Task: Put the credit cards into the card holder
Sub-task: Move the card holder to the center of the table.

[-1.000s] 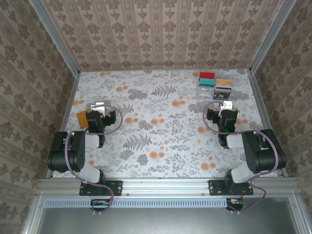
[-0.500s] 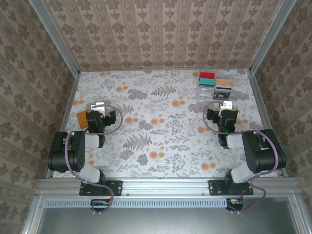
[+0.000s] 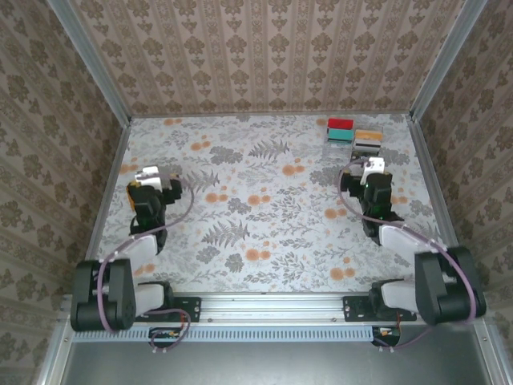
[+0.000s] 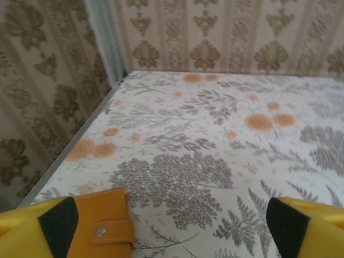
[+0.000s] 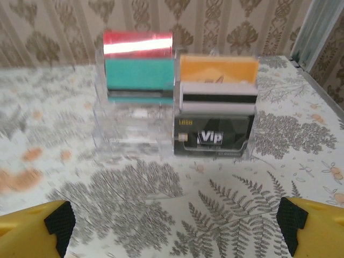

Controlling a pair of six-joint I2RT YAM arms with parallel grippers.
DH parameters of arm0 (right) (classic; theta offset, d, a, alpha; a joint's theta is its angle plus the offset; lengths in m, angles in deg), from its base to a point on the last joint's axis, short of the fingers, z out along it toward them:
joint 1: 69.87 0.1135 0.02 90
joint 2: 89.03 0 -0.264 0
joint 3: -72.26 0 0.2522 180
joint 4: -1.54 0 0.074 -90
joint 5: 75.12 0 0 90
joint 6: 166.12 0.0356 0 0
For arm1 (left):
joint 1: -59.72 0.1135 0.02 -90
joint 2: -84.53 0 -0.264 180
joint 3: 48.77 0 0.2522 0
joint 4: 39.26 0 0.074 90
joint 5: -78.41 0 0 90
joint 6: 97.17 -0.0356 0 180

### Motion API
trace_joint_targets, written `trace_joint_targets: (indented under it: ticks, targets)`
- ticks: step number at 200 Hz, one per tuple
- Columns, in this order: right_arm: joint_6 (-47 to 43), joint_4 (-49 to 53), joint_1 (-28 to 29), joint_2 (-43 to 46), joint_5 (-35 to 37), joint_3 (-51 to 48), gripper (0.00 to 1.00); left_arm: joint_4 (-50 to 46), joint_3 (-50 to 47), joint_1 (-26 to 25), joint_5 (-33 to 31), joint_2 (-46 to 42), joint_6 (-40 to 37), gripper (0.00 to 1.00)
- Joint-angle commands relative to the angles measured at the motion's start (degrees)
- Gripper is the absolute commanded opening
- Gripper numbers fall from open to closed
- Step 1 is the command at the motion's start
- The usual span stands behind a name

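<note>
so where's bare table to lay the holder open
The wide middle of the table between the left gripper and right gripper is bare, as is the far left corner beyond the holder. Crowded: the far right corner, where the cards stand in a clear rack.

Brown damask wallpaper (image 3: 264,56) wraps three sides here, grey metal posts (image 3: 88,60) running down the corners. The table (image 3: 264,224) wears a pale cloth of grey ferns and orange blossoms, with a metal rail (image 3: 272,305) along its near edge. Soft, even light.
</note>
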Motion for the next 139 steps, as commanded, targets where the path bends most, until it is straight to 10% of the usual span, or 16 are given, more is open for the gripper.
trace_joint_targets:
  ticks: [1, 28, 56, 139]
  targets:
    - [12.4, 28.4, 0.2, 5.9, -0.1, 9.9, 1.00, -21.9, 10.5, 1.7, -5.3, -2.7, 9.8, 1.00]
    - [20.7, 45.7, 0.1, 6.7, -8.4, 18.5, 0.99, -39.5, 23.6, 2.7, -3.7, 2.0, 15.3, 1.00]
    - [24.0, 40.4, 0.1, 7.6, -27.2, 14.9, 1.00, -57.3, 35.9, 9.0, 2.3, 12.1, 26.4, 1.00]
    - [28.1, 40.0, 4.0, 9.0, -34.3, 11.3, 1.00, -60.7, 48.5, 18.0, 12.8, 32.3, 26.7, 1.00]
